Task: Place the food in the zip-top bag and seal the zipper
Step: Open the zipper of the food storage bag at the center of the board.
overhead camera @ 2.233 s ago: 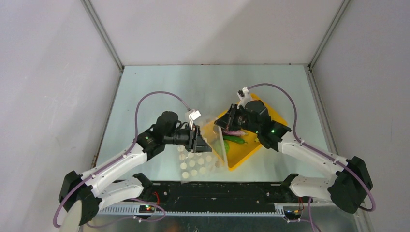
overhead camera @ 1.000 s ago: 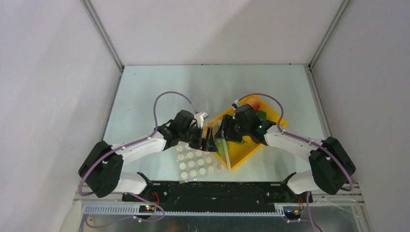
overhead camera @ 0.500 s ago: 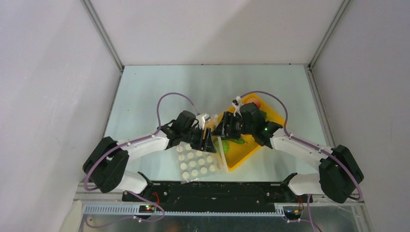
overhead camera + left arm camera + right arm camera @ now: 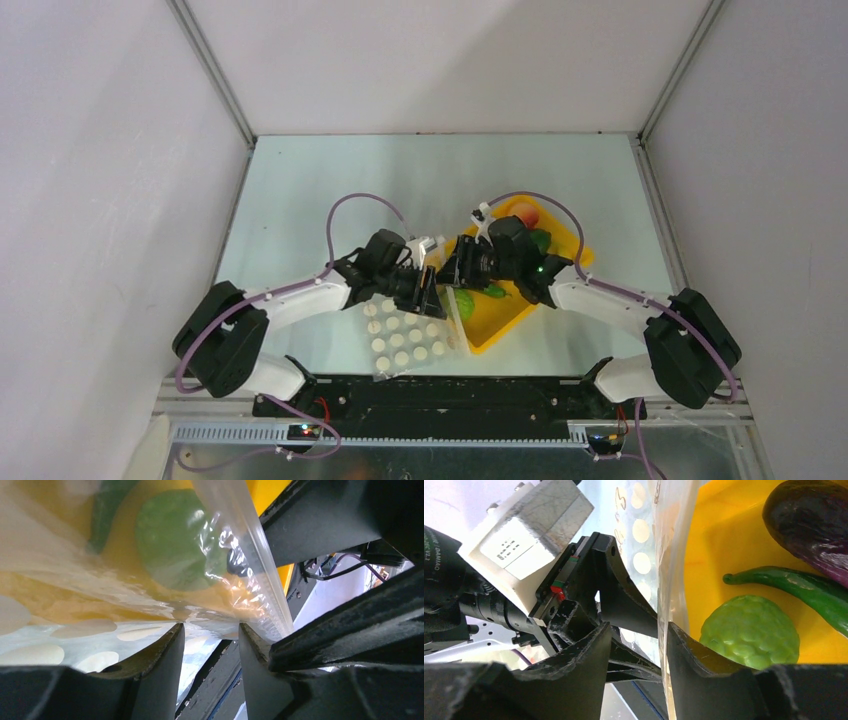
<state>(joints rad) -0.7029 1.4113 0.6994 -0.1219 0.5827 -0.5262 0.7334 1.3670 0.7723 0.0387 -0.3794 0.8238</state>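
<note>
Found the clear flat plastic zip-top bag (image 4: 405, 340), printed with rows of white dots, lying flat on the pale grey-green table (image 4: 330, 190), spread below and nearward of the left gripper (image 4: 210, 632). Traced its narrow white zipper strip (image 4: 459, 322) along the side closest to the right gripper (image 4: 639, 630), long axis running near-to-far with a slight lean, mouth turned rightward against the yellow rectangular tray (image 4: 505, 320).

Saw both grippers meeting almost tip to tip at the strip's far end. Read the left jaws as parted, with crinkled film bulging at the gap and nothing clamped. Read the right jaws as parted too, with the bag's edge running down against one finger, unpinched.

Spotted on the tray, just past the right fingertips, a bumpy green round fruit (image 4: 749, 630). Beyond it noted a slim green chili pepper (image 4: 794, 587) lying crosswise to the fingers, then a dark purple eggplant (image 4: 814, 520). Made out a peach-coloured fruit (image 4: 527, 214) behind the right gripper, at the tray's far corner.
</note>
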